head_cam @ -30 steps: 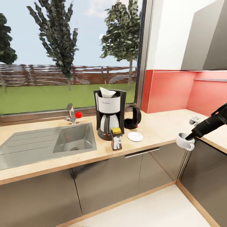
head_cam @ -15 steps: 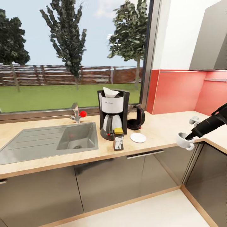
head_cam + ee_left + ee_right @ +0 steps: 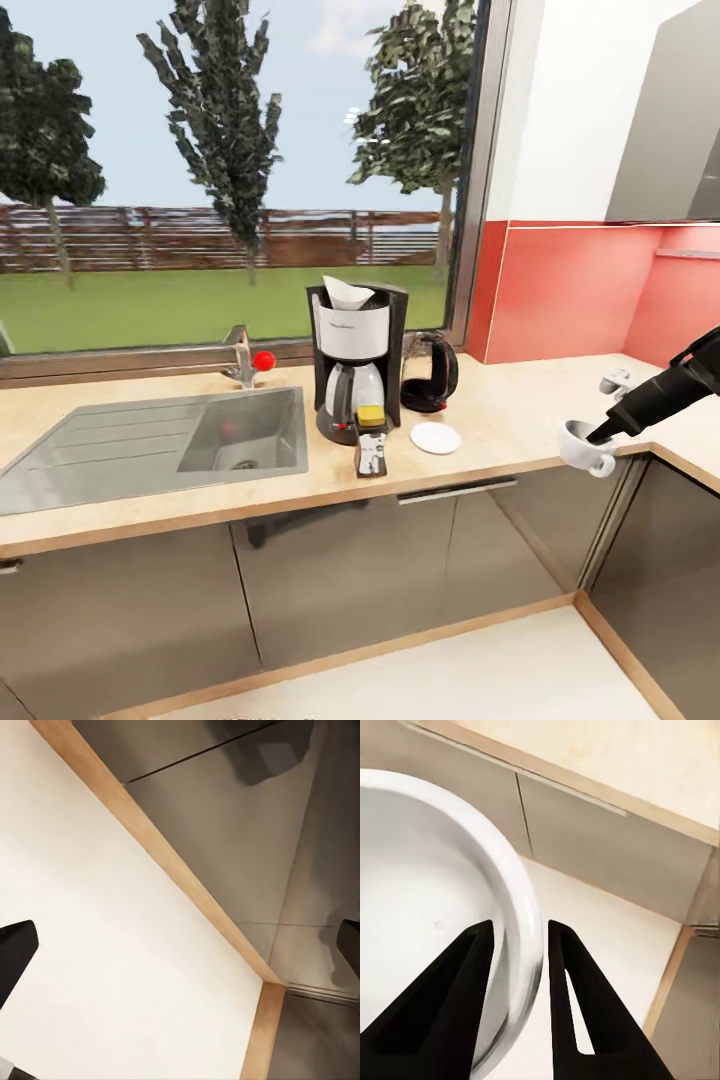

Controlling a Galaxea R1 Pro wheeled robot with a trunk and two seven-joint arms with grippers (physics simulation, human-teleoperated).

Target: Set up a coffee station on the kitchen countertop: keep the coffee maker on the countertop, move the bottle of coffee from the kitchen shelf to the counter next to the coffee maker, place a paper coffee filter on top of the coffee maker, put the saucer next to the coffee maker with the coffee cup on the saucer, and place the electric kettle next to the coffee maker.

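Note:
The coffee maker (image 3: 354, 360) stands on the kitchen countertop (image 3: 510, 415) with the paper coffee filter (image 3: 347, 292) on its top. The bottle of coffee (image 3: 371, 441) stands just in front of it. The electric kettle (image 3: 432, 375) sits to its right, and the saucer (image 3: 436, 437) lies bare in front of the kettle. My right gripper (image 3: 603, 435) is shut on the rim of the white coffee cup (image 3: 585, 449), held in the air at the counter's front edge, right of the saucer. In the right wrist view its fingers (image 3: 577, 997) pinch the coffee cup (image 3: 427, 900) wall. My left gripper (image 3: 180, 960) is open over the floor.
An inset steel sink (image 3: 150, 445) with a red-knobbed tap (image 3: 245, 362) lies left of the coffee maker. The counter turns a corner at the right under grey wall cabinets (image 3: 670, 130). Dark cabinet fronts (image 3: 400, 570) stand below, over pale floor (image 3: 112, 967).
The whole head view has shifted a little, so the camera moved. The right gripper keeps the cup in the same place in the view.

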